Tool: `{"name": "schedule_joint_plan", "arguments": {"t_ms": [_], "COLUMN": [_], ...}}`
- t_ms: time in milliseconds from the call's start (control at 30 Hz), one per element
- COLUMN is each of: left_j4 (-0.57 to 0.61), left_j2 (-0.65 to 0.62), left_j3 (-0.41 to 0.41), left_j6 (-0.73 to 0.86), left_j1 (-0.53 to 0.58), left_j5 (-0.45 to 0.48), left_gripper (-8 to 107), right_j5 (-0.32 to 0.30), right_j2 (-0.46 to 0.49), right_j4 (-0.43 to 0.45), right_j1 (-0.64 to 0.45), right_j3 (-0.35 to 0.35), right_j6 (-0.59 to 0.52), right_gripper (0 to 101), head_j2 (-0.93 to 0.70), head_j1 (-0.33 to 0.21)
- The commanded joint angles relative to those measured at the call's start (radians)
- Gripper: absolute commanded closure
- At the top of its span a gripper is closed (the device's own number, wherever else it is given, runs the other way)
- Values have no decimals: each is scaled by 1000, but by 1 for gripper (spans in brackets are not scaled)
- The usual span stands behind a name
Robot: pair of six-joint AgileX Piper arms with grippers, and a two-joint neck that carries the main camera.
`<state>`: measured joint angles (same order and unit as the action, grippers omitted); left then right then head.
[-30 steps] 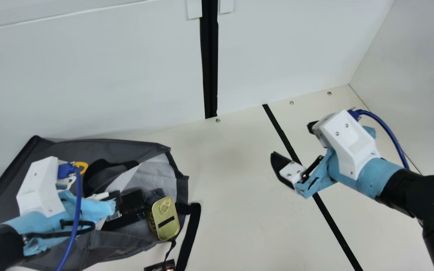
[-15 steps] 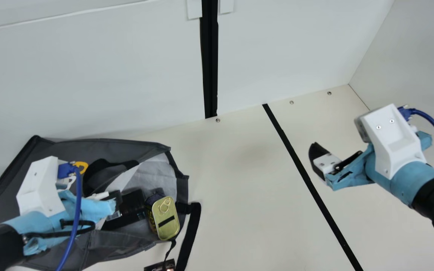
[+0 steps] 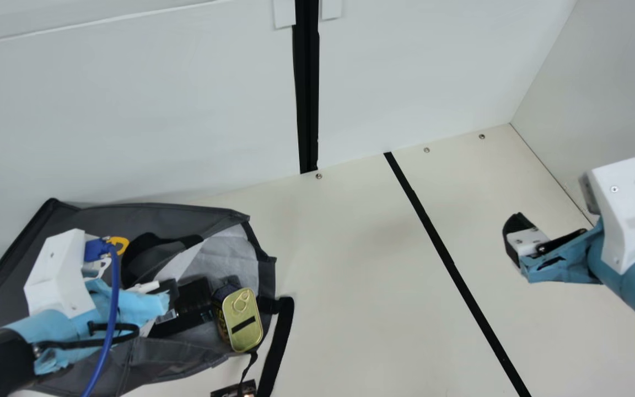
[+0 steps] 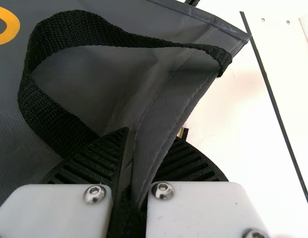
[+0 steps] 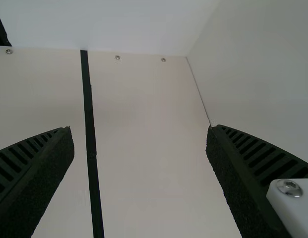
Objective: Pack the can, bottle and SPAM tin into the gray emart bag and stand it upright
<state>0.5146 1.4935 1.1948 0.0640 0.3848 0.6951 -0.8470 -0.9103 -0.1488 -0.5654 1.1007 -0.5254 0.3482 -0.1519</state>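
Gray fabric forms the emart bag (image 3: 152,216), lying on its side on the cream counter (image 3: 350,275) in the main view. The gold ring-pull tin (image 3: 246,335) rests at the bag's mouth, next to dark items (image 3: 193,298) too shaded to name. The left gripper (image 3: 130,306) is over the bag, the right gripper (image 3: 529,242) well apart from it. In the left wrist view, the jaws of the left gripper (image 4: 151,136) are closed on the bag's fabric edge, beside its black webbing handle (image 4: 59,39). In the right wrist view, the jaws of the right gripper (image 5: 140,129) stand wide apart, just air between.
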Motion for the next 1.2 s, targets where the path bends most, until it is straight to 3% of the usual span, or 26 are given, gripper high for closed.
{"name": "schedule_joint_plan", "arguments": {"t_ms": [0, 400, 900, 1167], "left_j4": [0, 0, 0, 0], "left_j2": [0, 0, 0, 0], "left_j3": [0, 0, 0, 0], "left_j6": [0, 0, 0, 0], "left_j1": [0, 0, 0, 0], "left_j5": [0, 0, 0, 0], "left_gripper": [107, 107, 107, 107], "right_j5": [-28, -177, -363, -373], "right_j2": [4, 15, -4, -13], "right_j4": [54, 208, 321, 292], "right_j1": [4, 51, 130, 93], "right_j3": [17, 138, 295, 310], "right_j6": [65, 283, 454, 495], "right_gripper": [6, 6, 6, 6], "head_j2": [1, 1, 1, 1], "head_j1": [-23, -23, -23, -23]}}
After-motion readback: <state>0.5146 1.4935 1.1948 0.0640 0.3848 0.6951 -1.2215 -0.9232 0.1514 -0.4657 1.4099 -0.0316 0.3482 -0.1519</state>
